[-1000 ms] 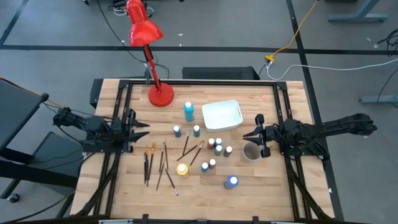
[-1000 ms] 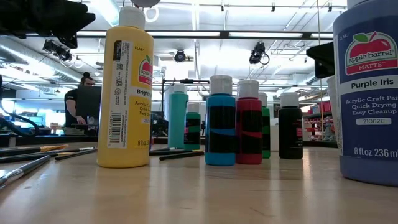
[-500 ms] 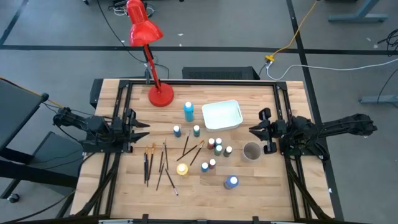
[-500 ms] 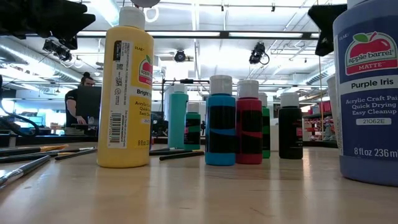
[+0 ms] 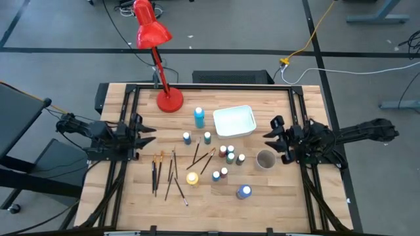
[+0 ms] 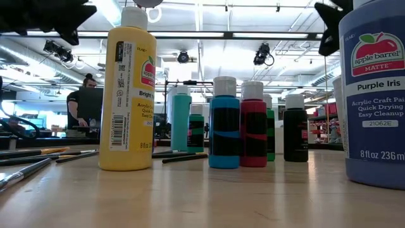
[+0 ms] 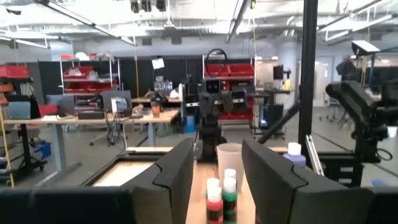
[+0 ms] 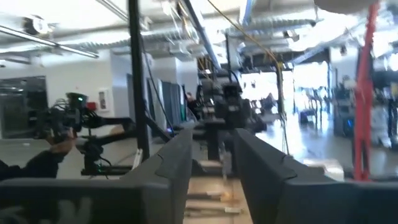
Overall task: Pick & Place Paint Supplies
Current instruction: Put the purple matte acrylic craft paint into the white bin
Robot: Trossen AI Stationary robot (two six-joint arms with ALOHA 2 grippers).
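Your left hand (image 5: 146,135) hangs released, fingers apart and empty, at the left edge of the bench (image 5: 275,203), while your right hand (image 5: 270,135) hovers at the right side, fingers parted and gripping nothing, just beside a round cup (image 5: 265,159). Between them the paint bottles stand upright mid-bench: a tall blue one (image 5: 199,117) left of a white tray (image 5: 234,121), a yellow one (image 5: 191,178) and a purple one (image 5: 244,191) nearest the front edge. The thin brushes (image 5: 172,172) lie flat left of the yellow bottle, and a red lamp (image 5: 157,56) rises at the far-left corner.
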